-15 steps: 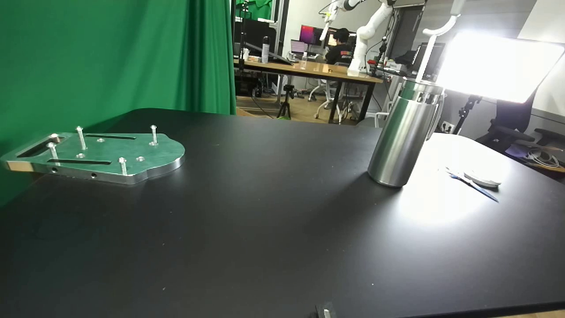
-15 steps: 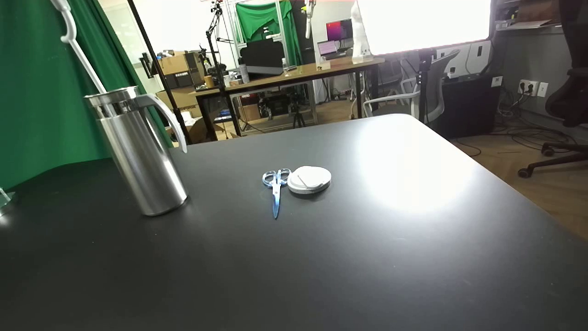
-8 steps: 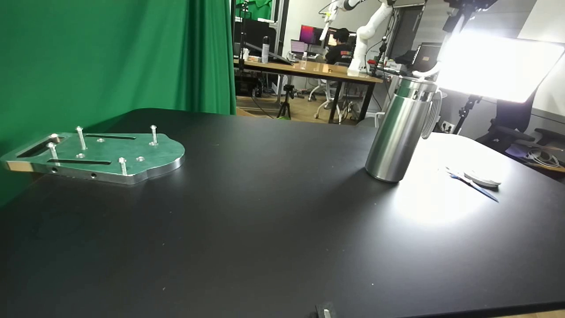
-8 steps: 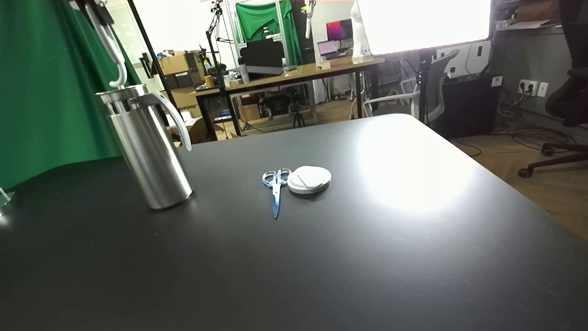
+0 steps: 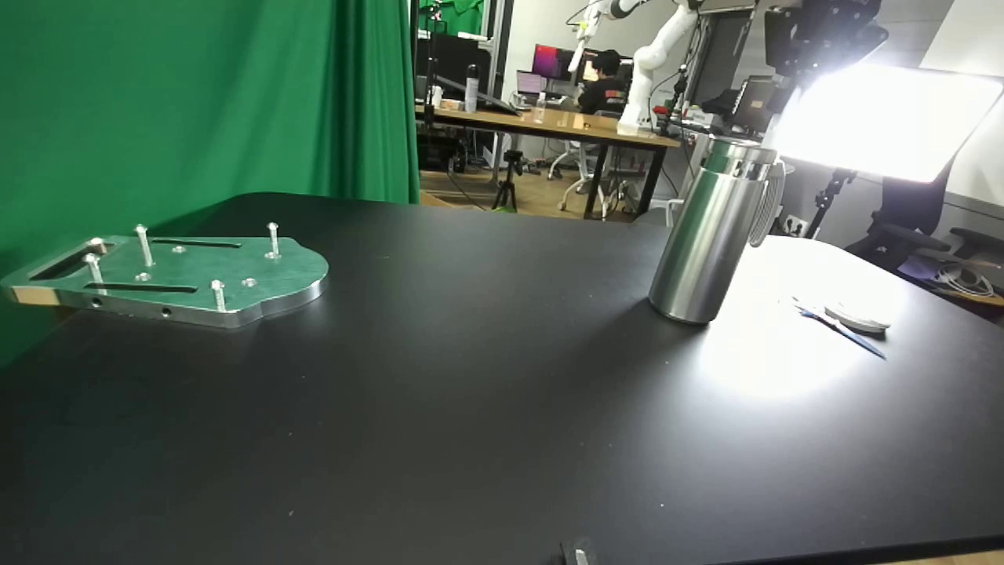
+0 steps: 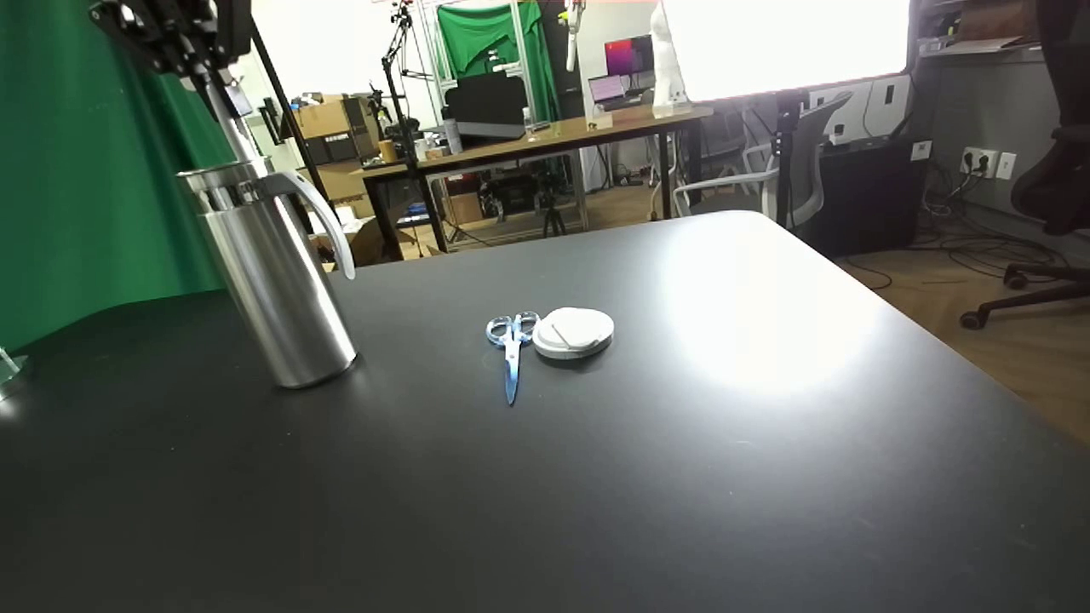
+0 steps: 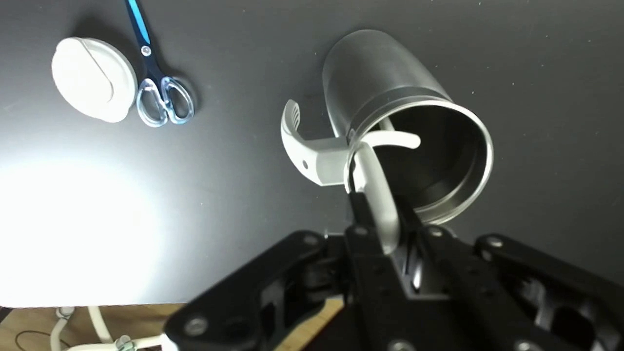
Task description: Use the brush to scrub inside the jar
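At upper right of centre in the wrist view, a steel jug turns its open mouth to the camera, and the white brush crosses the left part of the rim with its shaft down inside, the head out of sight. The fingers are clamped on the brush's grip, one to each side. The step seems to be the scrub itself. To do it well, bring the shaft away from the jug handle toward the middle of the mouth, then work in short strokes along the jug's own axis, sweeping round the wall. The fingers should clear the rim, and the brush's curled hook needs watching, since it could snag there. Press lightly sideways: a body this tall and slim might tip. The jug's wall, in both exterior views, is brushed metal with soft lengthwise streaks under a mirror-bright collar; the handle is a pale, matte curve, ribbed on the inside. The brush looks like smooth moulded plastic, rounded enough to twist under load. Black and dust-flecked, the counter also carries, at the upper left of the wrist view, blue-bladed scissors with clear loops, just beside what looks like a rounded white lid.
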Tool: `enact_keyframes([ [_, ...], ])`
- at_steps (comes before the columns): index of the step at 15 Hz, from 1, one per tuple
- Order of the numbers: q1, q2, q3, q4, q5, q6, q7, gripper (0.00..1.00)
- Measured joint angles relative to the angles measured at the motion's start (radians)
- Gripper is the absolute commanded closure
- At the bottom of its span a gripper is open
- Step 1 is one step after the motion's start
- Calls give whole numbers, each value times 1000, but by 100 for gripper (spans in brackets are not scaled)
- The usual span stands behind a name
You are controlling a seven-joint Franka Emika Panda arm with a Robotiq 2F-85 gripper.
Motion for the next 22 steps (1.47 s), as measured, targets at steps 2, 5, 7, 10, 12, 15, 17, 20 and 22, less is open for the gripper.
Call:
enact_keyframes([
  [2, 0, -4, 0, 7, 0, -12, 0, 96],
  [5, 0, -36, 8, 37, -7, -63, 0, 96],
  [7, 1, -78, 21, 62, -21, -116, 1, 96],
  [10, 5, -149, 41, 96, -29, -189, 1, 96],
  [12, 8, -179, 50, 109, -32, -219, 1, 96],
  [15, 9, -192, 56, 111, -37, -227, 1, 96],
  [17, 9, -177, 54, 104, -37, -218, 1, 96],
  [20, 4, -117, 44, 79, -36, -180, 1, 96],
  [22, -3, -62, 39, 60, -36, -149, 1, 96],
])
